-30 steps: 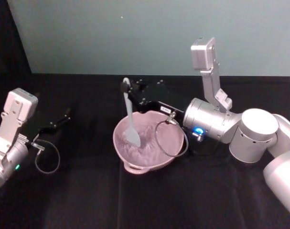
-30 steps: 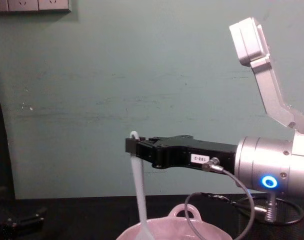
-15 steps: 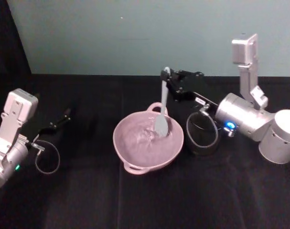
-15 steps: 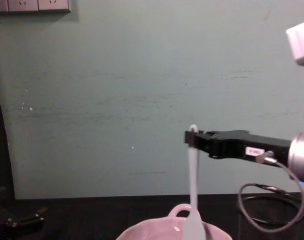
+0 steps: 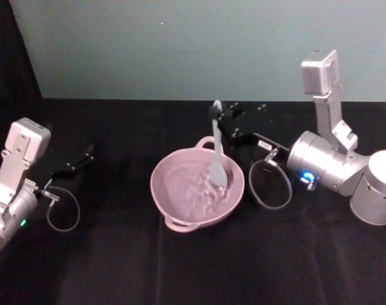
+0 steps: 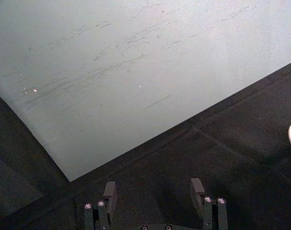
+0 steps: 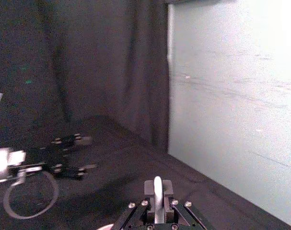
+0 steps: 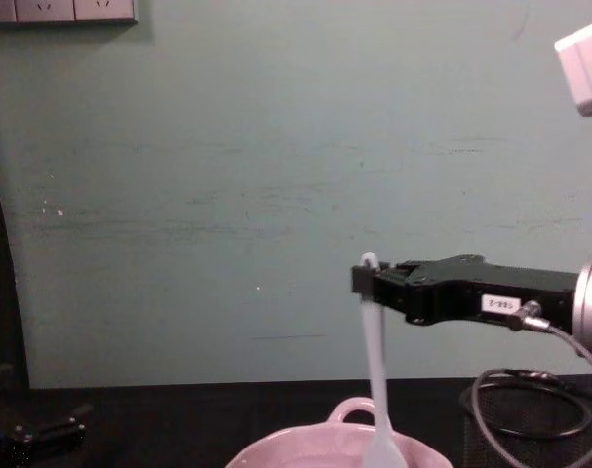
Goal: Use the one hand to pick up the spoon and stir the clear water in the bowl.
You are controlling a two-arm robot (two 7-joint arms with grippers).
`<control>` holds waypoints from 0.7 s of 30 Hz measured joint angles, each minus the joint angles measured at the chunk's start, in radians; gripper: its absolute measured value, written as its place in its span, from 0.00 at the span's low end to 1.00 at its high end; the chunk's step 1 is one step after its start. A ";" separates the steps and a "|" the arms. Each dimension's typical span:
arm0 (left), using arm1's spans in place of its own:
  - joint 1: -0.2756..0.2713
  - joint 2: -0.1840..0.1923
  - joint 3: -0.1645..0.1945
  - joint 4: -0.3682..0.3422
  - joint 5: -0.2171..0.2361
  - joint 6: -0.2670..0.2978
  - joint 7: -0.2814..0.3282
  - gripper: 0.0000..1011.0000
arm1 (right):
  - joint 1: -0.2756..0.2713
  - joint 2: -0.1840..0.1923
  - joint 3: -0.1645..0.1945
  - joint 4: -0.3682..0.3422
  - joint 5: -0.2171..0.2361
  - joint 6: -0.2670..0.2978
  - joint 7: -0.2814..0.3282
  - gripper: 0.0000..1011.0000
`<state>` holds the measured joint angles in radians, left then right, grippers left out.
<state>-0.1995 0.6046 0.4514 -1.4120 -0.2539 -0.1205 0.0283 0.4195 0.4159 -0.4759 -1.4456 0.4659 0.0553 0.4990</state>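
Note:
The pale pink bowl sits mid-table with rippled water in it; its rim with the loop handle shows low in the chest view. The white spoon stands nearly upright, blade down in the right side of the bowl. My right gripper is shut on the spoon's handle top, reaching in from the right on its silver wrist with the blue light. In the chest view the spoon hangs from the right gripper. In the right wrist view the handle tip sits between the fingers. My left gripper is open and idle at the table's left.
A black wire-mesh cup stands just right of the bowl, under my right arm's cable loop. A black cable loop lies by the left arm. The table is covered in black cloth, backed by a green wall.
The right gripper swept the spoon from the bowl's left side to its right side, then drew slightly back toward the left and nearer. The water ripples. The left arm has not moved.

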 joint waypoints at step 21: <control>0.000 0.000 0.000 0.000 0.000 0.000 0.000 1.00 | 0.079 -0.109 -0.121 0.084 0.039 -0.015 0.117 0.11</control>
<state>-0.1995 0.6047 0.4514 -1.4120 -0.2539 -0.1205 0.0283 0.4990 0.3067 -0.5967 -1.3617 0.5045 0.0402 0.6156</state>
